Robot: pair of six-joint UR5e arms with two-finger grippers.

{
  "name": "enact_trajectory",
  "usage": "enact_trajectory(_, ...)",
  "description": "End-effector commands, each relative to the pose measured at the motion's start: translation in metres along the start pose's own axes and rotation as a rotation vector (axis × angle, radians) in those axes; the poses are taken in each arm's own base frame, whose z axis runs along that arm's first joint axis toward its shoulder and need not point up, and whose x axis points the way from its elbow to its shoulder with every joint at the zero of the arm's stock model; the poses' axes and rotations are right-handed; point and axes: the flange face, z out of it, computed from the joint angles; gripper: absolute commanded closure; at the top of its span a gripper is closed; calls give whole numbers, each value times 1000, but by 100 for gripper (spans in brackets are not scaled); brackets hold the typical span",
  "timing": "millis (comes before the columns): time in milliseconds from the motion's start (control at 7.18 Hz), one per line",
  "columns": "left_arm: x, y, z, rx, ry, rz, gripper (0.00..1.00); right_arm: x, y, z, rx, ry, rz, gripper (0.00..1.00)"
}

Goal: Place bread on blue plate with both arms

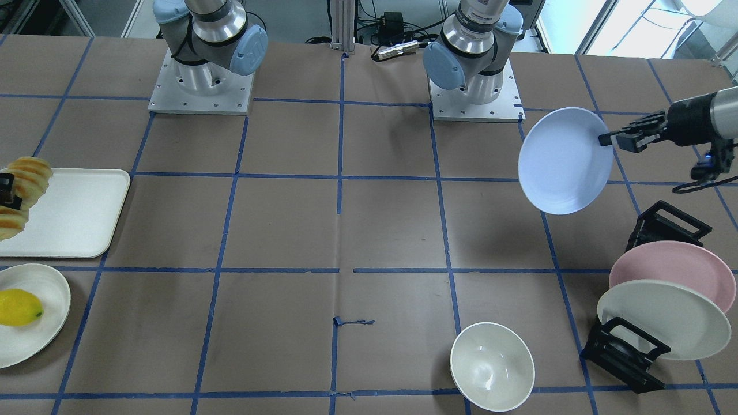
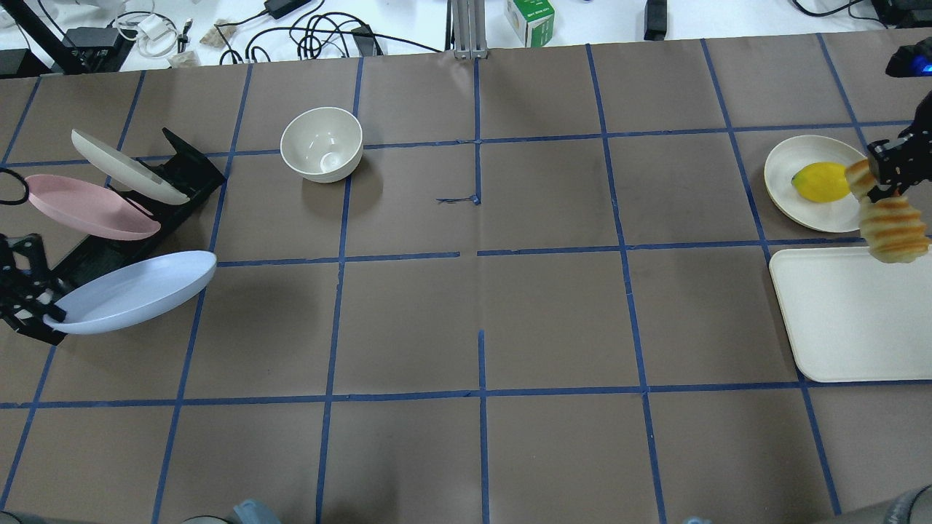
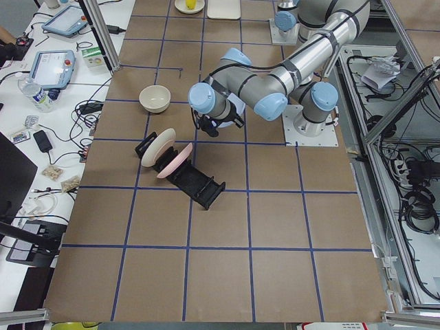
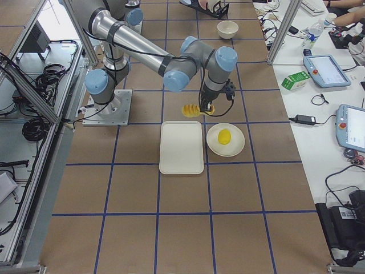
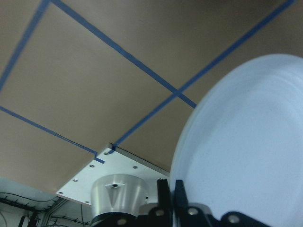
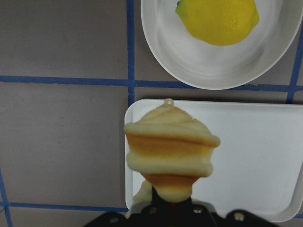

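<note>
My left gripper (image 1: pixel 605 139) is shut on the rim of the blue plate (image 1: pixel 565 161) and holds it tilted in the air above the table, beside the black plate rack. The plate also shows in the overhead view (image 2: pixel 135 291) and fills the left wrist view (image 5: pixel 246 151). My right gripper (image 2: pixel 885 171) is shut on the bread (image 2: pixel 892 229), a ridged yellow-orange loaf. It holds the bread above the far edge of the cream tray (image 2: pixel 852 313). The bread hangs in front of the right wrist camera (image 6: pixel 170 151).
A white plate (image 2: pixel 790 156) with a yellow lemon (image 2: pixel 819 182) sits beside the tray. A white bowl (image 2: pixel 321 144) stands near the table's front edge. A black rack (image 2: pixel 189 175) holds a pink plate (image 2: pixel 87 207) and a cream-white plate (image 2: pixel 124 164).
</note>
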Motion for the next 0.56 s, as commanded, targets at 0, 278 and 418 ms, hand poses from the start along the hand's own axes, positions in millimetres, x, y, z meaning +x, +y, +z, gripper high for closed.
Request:
enact_trajectory(0,123,15,44,79,45,214,100,-54,-18,-25,9,17,41,100)
enact_trajectory(278,187,10,119,241,92,248,100,-134,-35,-25,47,-56,111,100)
enact_trajectory(418,227,26,169,334,171,253,100,-177,-42,-30,97,-42,134,100)
